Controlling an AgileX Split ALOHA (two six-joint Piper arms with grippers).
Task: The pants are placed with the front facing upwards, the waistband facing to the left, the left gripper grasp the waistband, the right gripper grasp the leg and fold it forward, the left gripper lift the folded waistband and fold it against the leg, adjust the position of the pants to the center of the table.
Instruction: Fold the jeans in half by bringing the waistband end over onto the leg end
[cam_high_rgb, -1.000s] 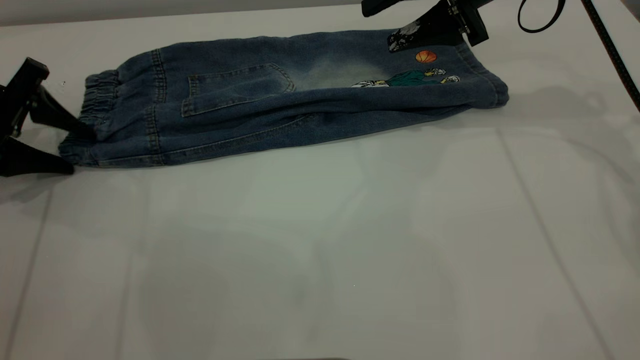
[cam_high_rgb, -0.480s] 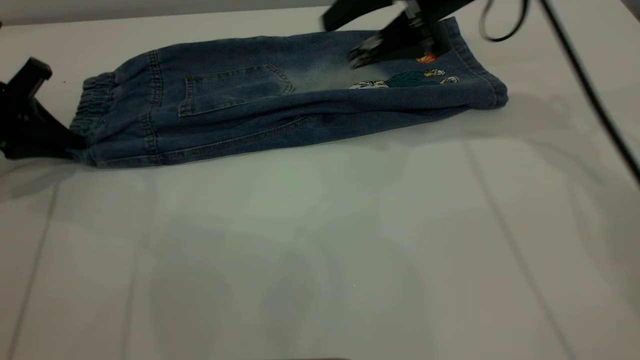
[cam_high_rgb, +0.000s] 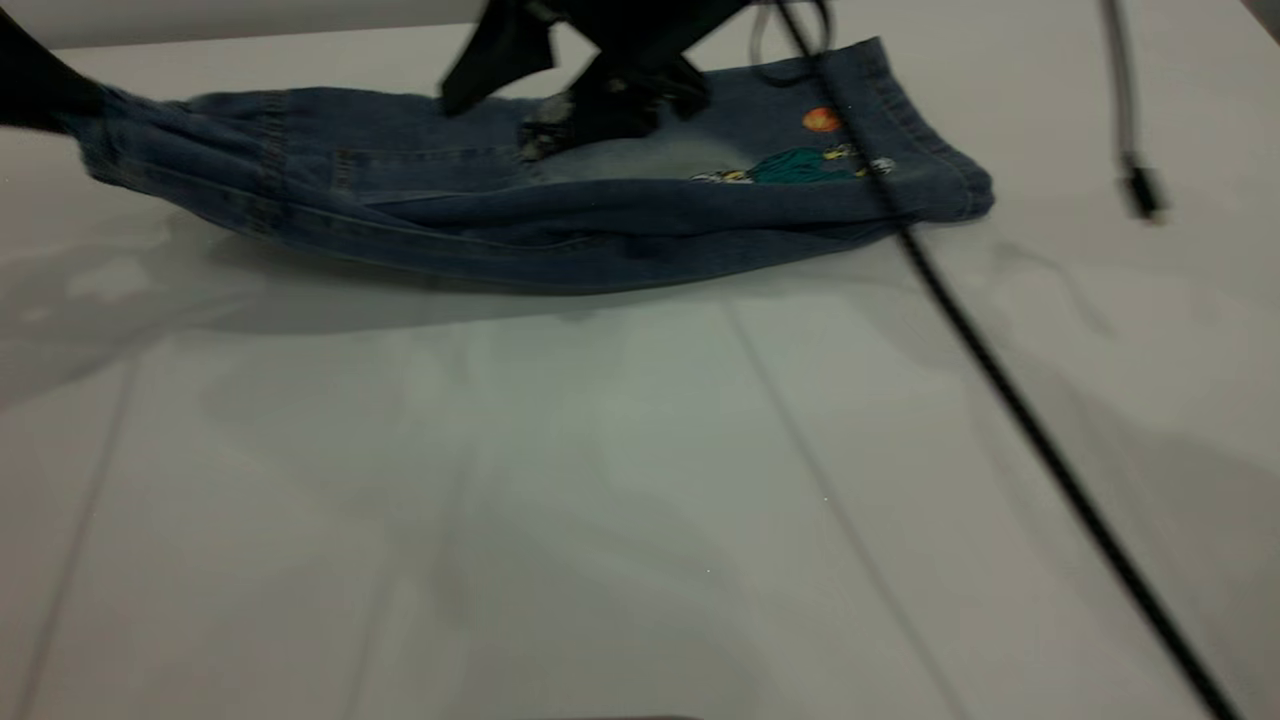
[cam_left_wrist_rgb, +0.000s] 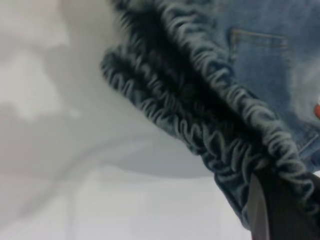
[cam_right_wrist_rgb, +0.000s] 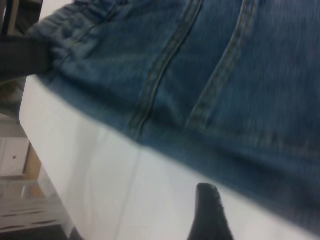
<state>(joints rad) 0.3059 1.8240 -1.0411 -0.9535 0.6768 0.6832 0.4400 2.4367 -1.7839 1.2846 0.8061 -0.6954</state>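
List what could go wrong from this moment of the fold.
1. The left tool holds the waistband by a small bite at one end, lifted off the table; the gathered denim may slip free.
2. The right tool hangs over the middle of the pants, so the folding waistband could strike it.
3. Its black cable crosses the leg and might drag it.

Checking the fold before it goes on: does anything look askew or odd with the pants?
Yes. The pants sag: the left tool holds the waistband end off the table, while the leg end lies flat. The right tool hovers mid-garment.
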